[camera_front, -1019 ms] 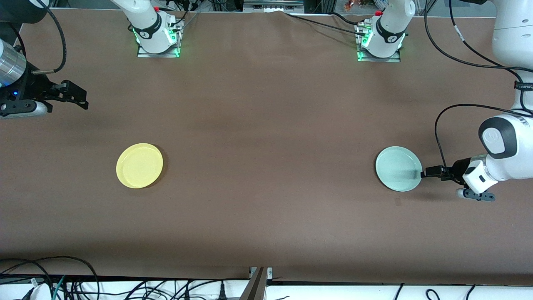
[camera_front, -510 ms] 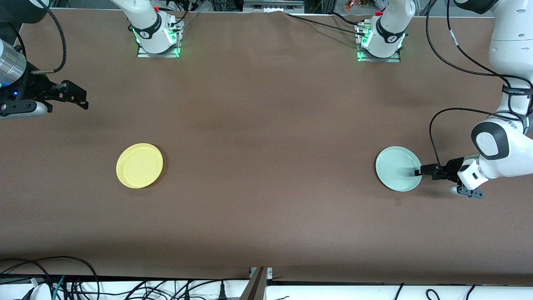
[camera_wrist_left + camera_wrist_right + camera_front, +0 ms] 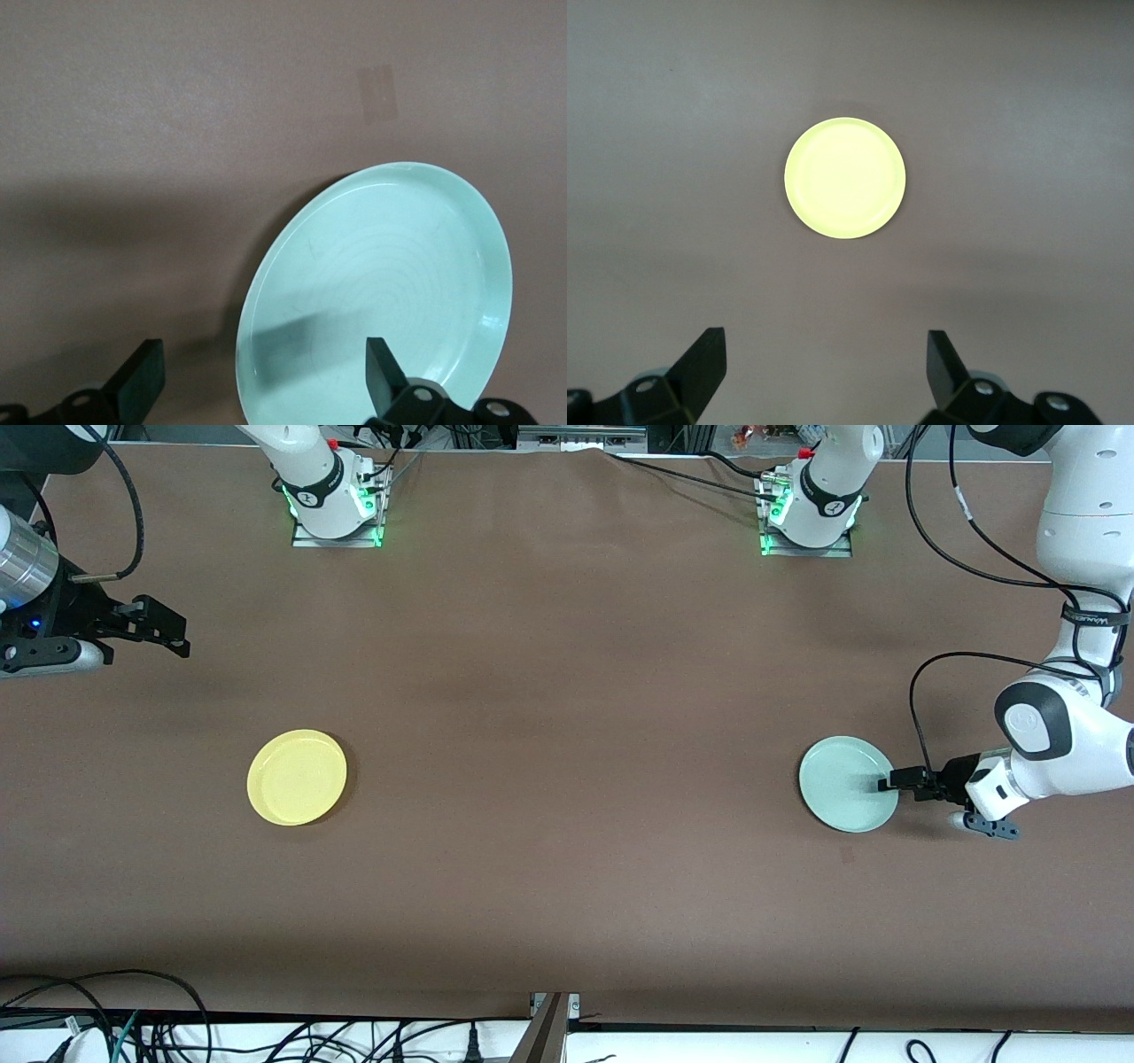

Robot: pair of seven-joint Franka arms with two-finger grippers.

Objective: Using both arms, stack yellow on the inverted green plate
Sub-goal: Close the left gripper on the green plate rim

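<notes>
The yellow plate (image 3: 297, 777) lies rim up on the brown table toward the right arm's end; it also shows in the right wrist view (image 3: 845, 178). The green plate (image 3: 843, 783) lies rim up toward the left arm's end. My left gripper (image 3: 889, 781) is low at that plate's edge and open. In the left wrist view its jaws (image 3: 262, 379) straddle the rim of the green plate (image 3: 381, 274), one finger over the plate, one outside it. My right gripper (image 3: 175, 636) waits open and empty (image 3: 824, 363) over the table, apart from the yellow plate.
The arm bases (image 3: 337, 500) (image 3: 811, 509) stand along the table edge farthest from the front camera. Cables (image 3: 133, 1027) hang along the nearest edge. A small dark patch (image 3: 846, 855) marks the table near the green plate.
My left gripper has slid toward the green plate until one finger reaches over its rim. The plates and the right arm have not moved.
</notes>
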